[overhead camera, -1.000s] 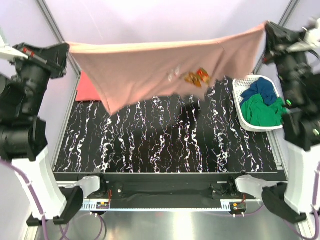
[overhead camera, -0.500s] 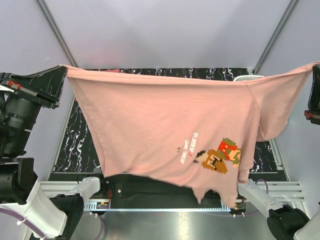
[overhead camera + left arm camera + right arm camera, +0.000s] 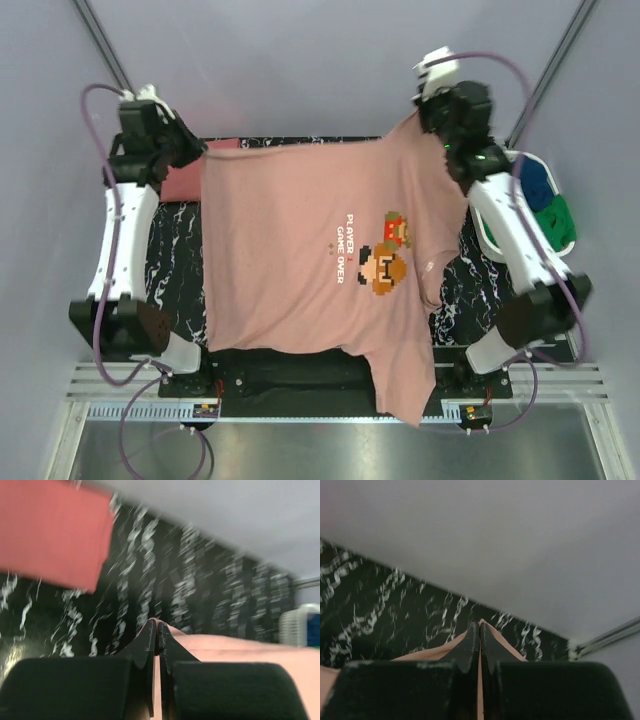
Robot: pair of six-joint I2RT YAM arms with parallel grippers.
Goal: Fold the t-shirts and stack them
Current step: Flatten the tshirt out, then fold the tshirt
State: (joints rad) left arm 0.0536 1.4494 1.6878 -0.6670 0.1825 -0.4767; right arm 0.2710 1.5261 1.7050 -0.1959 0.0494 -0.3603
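Top external view gives us the pale salmon-pink t-shirt stretched print-up over the counter, its lower end hanging past the near edge. Our left tool is clenched on one far corner of it, and our right tool on the other. A coral-red t-shirt lies at the far left corner. A white basket sits at the right edge.
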